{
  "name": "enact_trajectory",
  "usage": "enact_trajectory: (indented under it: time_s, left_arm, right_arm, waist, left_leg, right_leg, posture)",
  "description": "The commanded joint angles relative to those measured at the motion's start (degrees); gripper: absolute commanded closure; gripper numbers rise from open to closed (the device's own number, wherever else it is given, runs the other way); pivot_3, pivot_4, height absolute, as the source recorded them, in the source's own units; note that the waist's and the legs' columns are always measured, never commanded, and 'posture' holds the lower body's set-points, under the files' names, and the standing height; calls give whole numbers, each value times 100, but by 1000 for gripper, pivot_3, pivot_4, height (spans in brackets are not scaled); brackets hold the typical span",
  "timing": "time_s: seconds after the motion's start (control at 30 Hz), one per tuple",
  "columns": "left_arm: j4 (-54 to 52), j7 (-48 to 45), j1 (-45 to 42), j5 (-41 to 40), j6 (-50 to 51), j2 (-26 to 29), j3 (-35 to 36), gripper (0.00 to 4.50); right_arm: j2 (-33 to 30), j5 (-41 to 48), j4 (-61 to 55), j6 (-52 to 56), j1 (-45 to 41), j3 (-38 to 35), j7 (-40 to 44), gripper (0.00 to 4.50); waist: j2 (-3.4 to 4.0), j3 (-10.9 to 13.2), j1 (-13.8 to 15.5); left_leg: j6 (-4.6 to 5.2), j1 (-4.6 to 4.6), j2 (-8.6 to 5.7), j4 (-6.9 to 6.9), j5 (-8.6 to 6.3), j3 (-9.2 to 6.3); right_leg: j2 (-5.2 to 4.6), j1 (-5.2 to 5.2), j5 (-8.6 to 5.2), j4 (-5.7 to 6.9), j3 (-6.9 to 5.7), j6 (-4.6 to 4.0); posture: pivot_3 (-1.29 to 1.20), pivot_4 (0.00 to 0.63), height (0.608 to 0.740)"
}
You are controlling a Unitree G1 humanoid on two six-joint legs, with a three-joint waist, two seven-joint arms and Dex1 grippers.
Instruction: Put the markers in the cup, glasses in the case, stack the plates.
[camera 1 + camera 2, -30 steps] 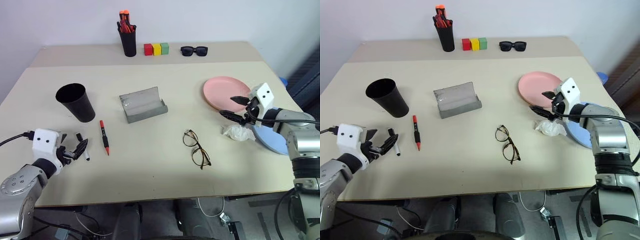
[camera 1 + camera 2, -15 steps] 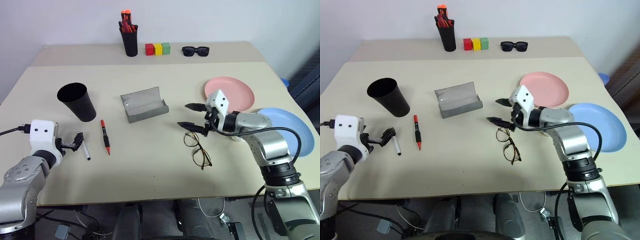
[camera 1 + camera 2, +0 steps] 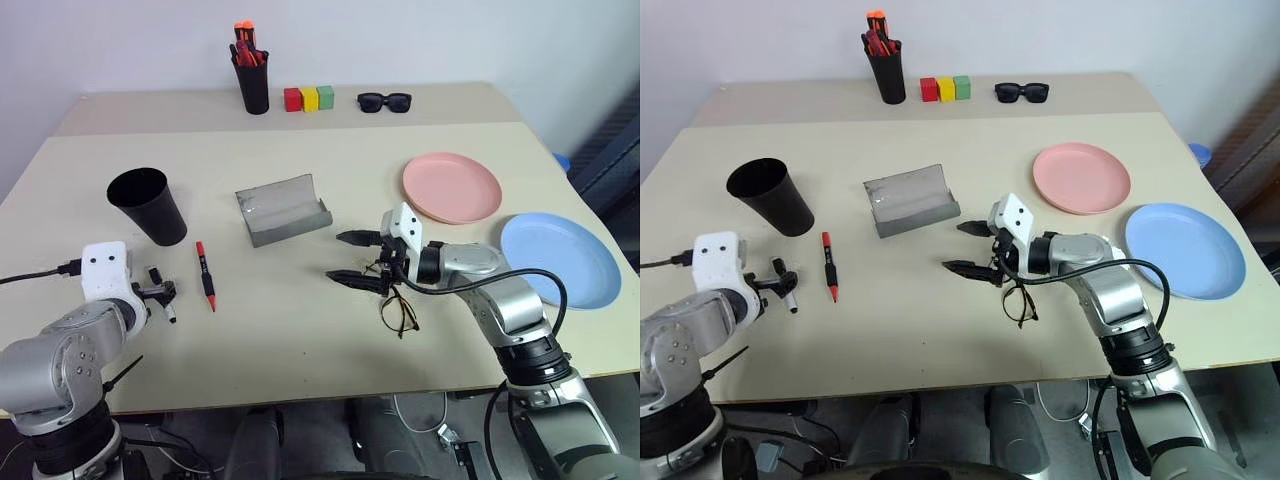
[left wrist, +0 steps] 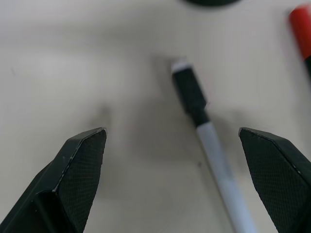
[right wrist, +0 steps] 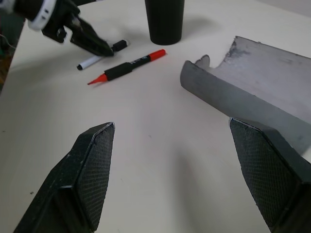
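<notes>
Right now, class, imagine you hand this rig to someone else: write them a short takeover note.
Left tool: open, poised over the black marker, nothing held.
Right tool: open, empty, by the glasses on the table.
Red marker lies beside the black one; cup is empty.
Case lies open and empty.
Pink plate and blue plate sit apart.
Done: nothing. Left: markers in cup, glasses in case, stack plates.

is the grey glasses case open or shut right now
Open. The case lies on the table with its lid swung back, its dull lining facing up and nothing in it; the glasses lie on the table beside the right gripper.
</notes>
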Motion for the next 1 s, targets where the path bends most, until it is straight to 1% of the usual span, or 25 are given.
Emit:
enact_trajectory:
  time_s: [0.03, 0.07, 0.13, 0.3, 0.33, 0.43, 0.57, 0.6, 0.67, 0.77, 0.8, 0.83, 0.9, 0.97, 1.0]
  left_arm:
    - [158, 376, 30, -308, 54, -68, 100, 273]
    - [218, 466, 0, -377, 54, -64, 132, 553]
    - [337, 629, -74, -513, 54, -36, 194, 1316]
    - [635, 955, -337, -761, 54, 67, 322, 3823]
    - [651, 993, -362, -815, 54, 94, 338, 4382]
    - [465, 823, -402, -890, 54, 321, 315, 4448]
    - [-607, -692, 198, -1408, -465, 1357, -27, 4448]
    - [-756, -987, 399, -1445, -699, 1587, -129, 4448]
    - [-891, -1368, 618, -1433, -1053, 1866, -279, 4448]
    - [-1169, -1824, 642, -1025, -2280, 2246, -799, 4448]
    - [-1247, -1911, 558, -838, -2775, 2271, -984, 4448]
    - [-1212, -1713, 333, -568, -3140, 2176, -1161, 4448]
    - [-1013, -1404, 2, -219, -3572, 1949, -1329, 4448]
    - [-528, -1116, -559, -51, -4003, 1550, -1244, 4448]
    - [-246, -1100, -915, -229, -4190, 1292, -1032, 4448]
  right_arm:
    - [79, 72, -284, -53, 11, 1, -37, 638]
    - [89, 72, -317, -43, 30, 5, -50, 638]
    - [100, 76, -377, -24, 65, 16, -82, 638]
    - [113, 104, -547, 43, 145, -3, -189, 638]
    - [112, 107, -571, 57, 151, -7, -206, 638]
    - [111, 127, -646, 106, 156, -15, -258, 638]
    - [115, 160, -706, 170, 119, -31, -304, 638]
    - [123, 164, -700, 173, 98, -26, -309, 638]
    - [155, 172, -674, 165, 38, -1, -311, 638]
    - [244, 166, -630, 131, -68, 36, -330, 638]
    - [294, 153, -611, 122, -112, 45, -363, 638]
    - [370, 128, -582, 91, -175, 47, -424, 638]
    - [489, 90, -536, 49, -263, 32, -530, 638]
    - [715, 38, -459, 2, -408, -24, -796, 638]
    - [890, 40, -436, -8, -504, -62, -982, 638]
  waist:
    - [1, -1, 4]
    - [3, -1, 8]
    - [2, -2, 15]
    - [3, -2, 5]
    - [4, -2, -2]
    - [3, -2, -9]
    - [-5, 1, -69]
    - [-2, 1, -68]
    - [-1, 1, -66]
    - [-4, 2, -51]
    - [-4, 2, -53]
    - [-4, 2, -43]
    - [-4, 1, -28]
    - [-4, 2, -19]
    - [-4, 2, -8]
  left_leg:
    - [0, 1, 0, -1, 0, 0]
    - [0, 2, 0, -1, 0, 0]
    - [0, 4, -1, 0, 0, 0]
    - [0, 24, 0, -5, 0, 0]
    - [-1, 25, 0, -6, 0, 1]
    - [-1, 31, 0, -6, 0, 1]
    - [-1, 25, 1, -11, -1, 0]
    - [-2, 24, 1, -14, -1, 1]
    - [-2, 27, -1, -18, -1, 6]
    - [-2, 24, -1, -12, -1, 5]
    - [-2, 21, -1, -7, -1, 4]
    - [-2, 20, -1, -5, -1, 6]
    - [-3, 19, -1, -5, -1, 7]
    - [-2, 18, -1, -8, -1, 8]
    - [-2, 20, -1, -9, -1, 8]
  right_leg:
    - [-1, 1, 0, 0, 0, 0]
    - [-1, 1, 0, 0, 0, 0]
    - [-1, 5, 0, 0, 0, 0]
    - [1, 20, -1, 0, 1, -1]
    - [1, 22, -1, -1, 1, -1]
    - [1, 27, -1, -1, 1, -1]
    - [3, 23, -2, -4, 0, -3]
    - [-1, 21, -2, -7, 1, -3]
    - [-6, 22, -8, -10, 1, -12]
    - [-5, 22, -15, -11, 1, -26]
    - [-4, 22, -15, -13, 1, -28]
    - [-5, 22, -15, -17, 2, -29]
    - [-4, 23, -15, -21, 3, -30]
    - [-4, 23, -14, -21, 4, -29]
    - [-4, 23, -14, -20, 3, -27]
  posture:
    - [0, 150, 740]
    - [0, 150, 740]
    - [0, 150, 740]
    - [0, 150, 740]
    - [0, 150, 740]
    - [0, 150, 740]
    - [0, 150, 740]
    - [0, 150, 740]
    - [0, 150, 740]
    - [0, 150, 740]
    - [0, 150, 740]
    - [0, 150, 740]
    - [0, 150, 740]
    - [0, 150, 740]
    - [0, 150, 740]
